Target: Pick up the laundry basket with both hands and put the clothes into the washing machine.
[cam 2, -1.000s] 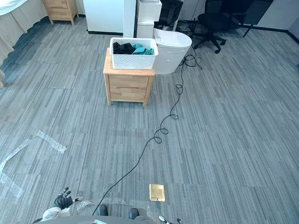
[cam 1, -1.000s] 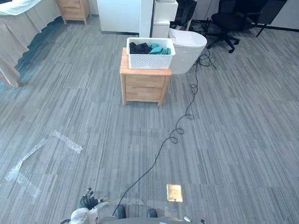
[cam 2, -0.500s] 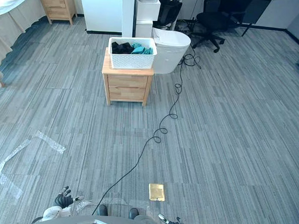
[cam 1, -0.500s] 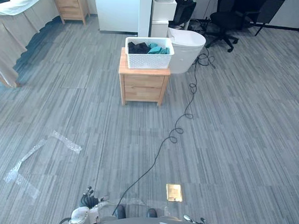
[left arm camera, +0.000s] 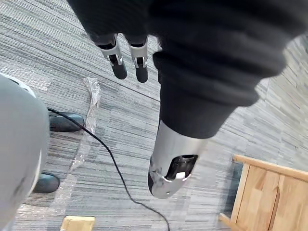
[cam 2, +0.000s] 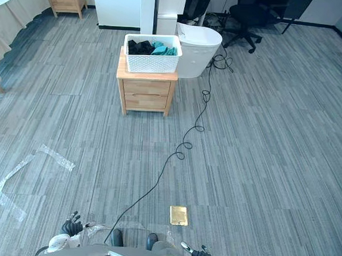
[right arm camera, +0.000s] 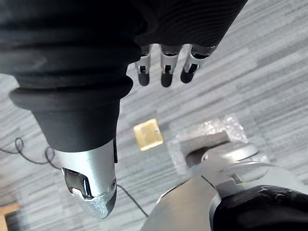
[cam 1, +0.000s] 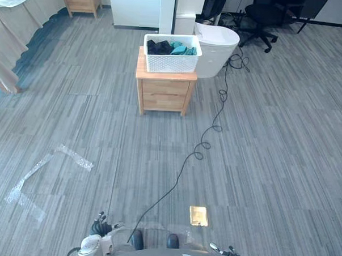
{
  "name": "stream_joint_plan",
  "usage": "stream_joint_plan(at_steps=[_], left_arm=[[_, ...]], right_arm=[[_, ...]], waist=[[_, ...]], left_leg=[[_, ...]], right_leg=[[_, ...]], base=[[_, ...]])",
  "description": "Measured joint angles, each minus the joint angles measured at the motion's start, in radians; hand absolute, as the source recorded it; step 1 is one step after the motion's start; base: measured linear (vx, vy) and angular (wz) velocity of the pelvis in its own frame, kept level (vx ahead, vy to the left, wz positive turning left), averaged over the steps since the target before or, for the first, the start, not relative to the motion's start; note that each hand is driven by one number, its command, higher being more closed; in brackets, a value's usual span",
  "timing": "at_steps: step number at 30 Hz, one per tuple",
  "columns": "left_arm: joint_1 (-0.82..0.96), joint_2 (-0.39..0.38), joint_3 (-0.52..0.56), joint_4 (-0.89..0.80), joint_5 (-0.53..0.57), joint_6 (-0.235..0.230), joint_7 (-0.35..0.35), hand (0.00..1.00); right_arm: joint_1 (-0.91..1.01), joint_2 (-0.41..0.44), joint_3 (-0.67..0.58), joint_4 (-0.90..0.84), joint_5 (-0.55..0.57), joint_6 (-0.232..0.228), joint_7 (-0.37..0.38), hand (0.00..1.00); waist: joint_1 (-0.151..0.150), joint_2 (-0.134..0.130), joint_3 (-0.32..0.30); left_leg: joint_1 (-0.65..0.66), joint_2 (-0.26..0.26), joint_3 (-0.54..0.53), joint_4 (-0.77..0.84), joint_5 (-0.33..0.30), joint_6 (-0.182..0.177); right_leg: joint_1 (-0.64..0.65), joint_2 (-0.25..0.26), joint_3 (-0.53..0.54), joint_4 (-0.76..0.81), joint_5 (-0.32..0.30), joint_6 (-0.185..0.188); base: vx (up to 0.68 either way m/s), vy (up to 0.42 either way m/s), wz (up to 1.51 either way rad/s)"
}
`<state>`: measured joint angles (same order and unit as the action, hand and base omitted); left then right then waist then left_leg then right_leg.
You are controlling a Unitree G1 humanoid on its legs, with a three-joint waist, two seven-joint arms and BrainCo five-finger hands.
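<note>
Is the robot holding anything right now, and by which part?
Nothing. Left hand and right hand hang empty, fingers relaxed; the laundry basket sits untouched on the wooden cabinet.

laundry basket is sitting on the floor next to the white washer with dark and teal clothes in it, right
Not quite. The laundry basket is not on the floor: it sits on top of the wooden nightstand, as the left eye view shows. The rest holds: it is next to the white washer, with dark and teal clothes in it.

Laundry basket [cam 2: 153, 63] atop wooden nightstand [cam 2: 145, 96]
</note>
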<state>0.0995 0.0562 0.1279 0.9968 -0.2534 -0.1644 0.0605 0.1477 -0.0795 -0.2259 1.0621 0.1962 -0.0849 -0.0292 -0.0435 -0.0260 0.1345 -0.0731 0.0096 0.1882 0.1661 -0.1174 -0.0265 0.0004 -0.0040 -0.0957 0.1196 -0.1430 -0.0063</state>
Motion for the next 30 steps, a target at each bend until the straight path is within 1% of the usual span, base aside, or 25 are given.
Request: stream_joint_plan(at_steps=[1, 3, 4, 6, 7, 8, 9, 10, 11, 12, 13, 14, 15, 16, 17, 18, 20, 22, 24, 25, 26, 27, 28, 29, 30], left_arm=[[0.005, -0.001, 0.006, -0.011, -0.001, -0.001, 0.0, 0.0], [0.008, 0.002, 0.038, -0.031, -0.006, -0.002, -0.001, 0.0], [0.009, 0.002, 0.039, -0.035, -0.007, -0.003, 0.0, 0.0], [0.007, -0.003, 0.037, -0.044, -0.008, -0.007, -0.002, 0.0], [0.004, -0.003, 0.04, -0.044, -0.008, -0.013, -0.003, 0.0], [0.003, -0.005, 0.046, -0.041, -0.007, -0.012, -0.002, 0.0], [0.006, -0.006, 0.051, -0.041, -0.007, -0.012, -0.002, 0.0], [0.007, -0.004, 0.07, -0.042, -0.007, -0.011, -0.003, 0.0], [0.011, -0.003, 0.081, -0.043, -0.008, -0.011, -0.003, 0.0], [0.009, 0.004, 0.11, -0.038, -0.007, -0.011, -0.001, 0.0], [0.008, 0.009, 0.11, -0.035, -0.007, -0.009, -0.002, 0.0], [0.008, 0.02, 0.108, -0.034, -0.008, -0.008, -0.002, 0.0], [0.009, 0.028, 0.102, -0.033, -0.011, -0.004, -0.001, 0.0], [0.013, 0.027, 0.09, -0.034, -0.017, 0.0, -0.001, 0.0], [0.014, 0.025, 0.056, -0.038, -0.02, 0.0, -0.002, 0.0], [0.013, 0.024, 0.042, -0.041, -0.021, 0.0, -0.002, 0.0], [-0.008, 0.021, 0.014, -0.046, -0.034, -0.003, -0.005, 0.0], [-0.038, 0.012, 0.002, -0.051, -0.038, -0.003, -0.011, 0.0], [-0.048, 0.004, -0.016, -0.063, -0.037, -0.006, -0.012, 0.0], [-0.05, 0.001, -0.02, -0.068, -0.037, -0.008, -0.013, 0.0], [-0.048, 0.002, -0.022, -0.069, -0.036, -0.009, -0.017, 0.0], [-0.035, 0.015, -0.021, -0.066, -0.036, -0.01, -0.017, 0.0], [-0.029, 0.019, -0.02, -0.054, -0.035, -0.009, -0.018, 0.0], [-0.033, 0.007, -0.013, -0.027, -0.03, -0.005, -0.019, 0.0], [-0.036, -0.007, -0.012, -0.023, -0.017, -0.005, -0.022, 0.0]], right_arm=[[0.003, -0.002, 0.001, -0.009, 0.0, -0.001, 0.001, 0.0], [0.003, 0.003, 0.001, -0.028, 0.0, -0.006, -0.001, 0.0], [0.004, 0.0, 0.0, -0.028, 0.0, -0.006, -0.001, 0.0], [-0.003, -0.014, -0.005, -0.028, -0.001, -0.006, -0.001, 0.0], [-0.027, -0.02, -0.008, -0.031, 0.0, -0.009, -0.001, 0.0], [-0.039, -0.026, -0.009, -0.034, 0.0, -0.009, -0.001, 0.0], [-0.041, -0.029, -0.009, -0.034, -0.001, -0.01, -0.001, 0.0], [-0.046, -0.028, -0.011, -0.032, -0.003, -0.008, -0.001, 0.0], [-0.04, -0.026, -0.012, -0.029, -0.005, -0.008, -0.001, 0.0], [-0.04, -0.004, -0.017, -0.023, -0.005, -0.009, 0.004, 0.0], [-0.041, 0.0, -0.019, -0.024, -0.006, -0.01, 0.006, 0.0], [-0.047, 0.009, -0.027, -0.021, -0.006, -0.012, 0.005, 0.0], [-0.048, 0.016, -0.031, -0.023, -0.004, -0.012, 0.005, 0.0], [-0.047, 0.014, -0.031, -0.025, -0.003, -0.013, 0.005, 0.0], [-0.047, 0.008, -0.029, -0.037, -0.003, -0.015, 0.006, 0.0], [-0.047, 0.007, -0.028, -0.05, -0.003, -0.017, 0.006, 0.0], [-0.055, -0.004, -0.018, -0.109, -0.001, -0.021, 0.006, 0.0], [-0.057, -0.012, -0.01, -0.145, 0.001, -0.021, 0.006, 0.0], [-0.061, -0.019, -0.013, -0.165, 0.009, -0.021, 0.005, 0.0], [-0.059, -0.022, -0.013, -0.185, 0.014, -0.022, 0.006, 0.0], [-0.056, -0.024, -0.012, -0.19, 0.014, -0.022, 0.006, 0.0], [-0.039, -0.021, -0.003, -0.187, 0.013, -0.02, 0.005, 0.0], [-0.038, -0.024, 0.003, -0.185, 0.013, -0.02, 0.005, 0.0], [-0.055, -0.041, 0.009, -0.182, 0.012, -0.02, 0.006, 0.0], [-0.073, -0.047, 0.01, -0.182, 0.011, -0.022, 0.01, 0.0]], waist=[[0.007, 0.004, 0.011], [0.007, 0.0, 0.044], [0.01, 0.003, 0.047], [0.025, 0.022, 0.055], [0.031, 0.027, 0.056], [0.033, 0.037, 0.051], [0.035, 0.042, 0.05], [0.038, 0.035, 0.045], [0.043, 0.028, 0.033], [0.042, -0.013, 0.015], [0.032, -0.021, 0.019], [0.022, -0.04, 0.03], [0.018, -0.05, 0.04], [0.012, -0.037, 0.048], [0.009, -0.03, 0.054], [0.008, -0.025, 0.056], [-0.014, 0.01, 0.069], [-0.032, 0.03, 0.082], [-0.049, 0.053, 0.096], [-0.054, 0.065, 0.106], [-0.056, 0.061, 0.111], [-0.044, 0.033, 0.108], [-0.042, 0.02, 0.106], [-0.034, 0.05, 0.107], [-0.039, 0.062, 0.11]], left_leg=[[-0.023, 0.016, 0.013, 0.078, -0.03, -0.008], [-0.166, 0.076, 0.094, 0.419, -0.081, -0.026], [-0.194, 0.091, 0.108, 0.45, -0.1, -0.022], [-0.261, 0.11, 0.11, 0.427, -0.108, -0.017], [-0.312, 0.093, 0.079, 0.252, -0.048, -0.03], [-0.329, 0.092, 0.03, 0.122, 0.005, -0.046], [-0.336, 0.103, 0.018, 0.106, 0.018, -0.051], [-0.355, 0.099, 0.028, 0.184, 0.072, -0.048], [-0.365, 0.083, 0.03, 0.23, 0.063, -0.032], [-0.372, 0.047, 0.06, 0.315, -0.018, 0.038], [-0.364, 0.035, 0.063, 0.34, -0.052, 0.045], [-0.316, 0.018, 0.083, 0.361, -0.104, 0.051], [-0.256, 0.005, 0.092, 0.36, -0.134, 0.056], [-0.195, 0.003, 0.096, 0.349, -0.156, 0.063], [-0.09, 0.002, 0.105, 0.301, -0.174, 0.074], [-0.04, 0.0, 0.112, 0.264, -0.175, 0.074], [0.102, 0.013, 0.119, 0.14, -0.166, 0.061], [0.15, 0.03, 0.127, 0.124, -0.165, 0.051], [0.193, 0.058, 0.141, 0.122, -0.172, 0.0], [0.223, 0.077, 0.145, 0.117, -0.181, -0.026], [0.275, 0.091, 0.153, 0.1, -0.19, -0.068], [0.325, 0.088, 0.164, 0.094, -0.2, -0.113], [0.351, 0.094, 0.162, 0.098, -0.205, -0.122], [0.366, 0.136, 0.17, 0.122, -0.183, -0.16], [0.328, 0.17, 0.162, 0.204, -0.11, -0.191]], right_leg=[[0.001, 0.003, 0.0, 0.022, -0.016, -0.005], [0.045, -0.01, -0.028, 0.043, -0.051, -0.025], [0.055, -0.01, -0.03, 0.043, -0.059, -0.023], [0.075, -0.024, -0.03, 0.047, -0.086, -0.012], [0.075, -0.069, -0.005, 0.057, -0.122, 0.019], [0.075, -0.085, 0.029, 0.056, -0.153, 0.043], [0.079, -0.089, 0.041, 0.057, -0.167, 0.053], [0.094, -0.113, 0.067, 0.068, -0.21, 0.049], [0.095, -0.134, 0.084, 0.087, -0.233, 0.041], [0.04, -0.177, 0.116, 0.27, -0.255, 0.074], [0.001, -0.191, 0.123, 0.384, -0.249, 0.076], [-0.084, -0.219, 0.147, 0.627, -0.177, 0.149], [-0.144, -0.235, 0.141, 0.82, -0.123, 0.202], [-0.18, -0.237, 0.112, 0.955, -0.105, 0.196], [-0.213, -0.236, 0.042, 1.05, -0.118, 0.144], [-0.232, -0.235, 0.001, 1.061, -0.131, 0.122], [-0.317, -0.21, -0.159, 0.934, -0.189, 0.044], [-0.393, -0.199, -0.239, 0.76, -0.2, 0.021], [-0.446, -0.201, -0.273, 0.549, -0.148, 0.018], [-0.462, -0.203, -0.275, 0.44, -0.092, 0.022], [-0.468, -0.206, -0.283, 0.295, 0.006, 0.02], [-0.458, -0.216, -0.303, 0.167, 0.115, -0.005], [-0.453, -0.215, -0.303, 0.186, 0.224, -0.057], [-0.477, -0.194, -0.3, 0.273, 0.239, -0.095], [-0.496, -0.171, -0.294, 0.334, 0.171, -0.095]], base=[[0.04, -0.032, 0.14], [0.1, -0.017, 0.41], [0.14, 0.034, 0.34], [0.19, 0.127, -0.08], [0.39, 0.306, -0.55], [0.44, 0.348, -0.63], [0.5, 0.393, -0.58], [0.51, 0.376, -0.44], [0.69, 0.395, -0.58], [0.61, 0.289, -0.39], [0.63, 0.251, -0.28], [0.6, 0.231, -0.08], [0.71, 0.235, -0.14], [0.7, 0.182, -0.26], [0.58, 0.128, -0.3], [0.56, 0.099, -0.39], [0.56, 0.053, -0.23], [0.52, -0.023, 0.01], [0.52, -0.108, 0.16], [0.58, -0.192, 0.22], [0.75, -0.284, 0.11], [0.67, -0.279, -0.01], [0.71, -0.328, -0.3], [0.65, -0.345, -0.39], [0.63, -0.365, -0.45]])
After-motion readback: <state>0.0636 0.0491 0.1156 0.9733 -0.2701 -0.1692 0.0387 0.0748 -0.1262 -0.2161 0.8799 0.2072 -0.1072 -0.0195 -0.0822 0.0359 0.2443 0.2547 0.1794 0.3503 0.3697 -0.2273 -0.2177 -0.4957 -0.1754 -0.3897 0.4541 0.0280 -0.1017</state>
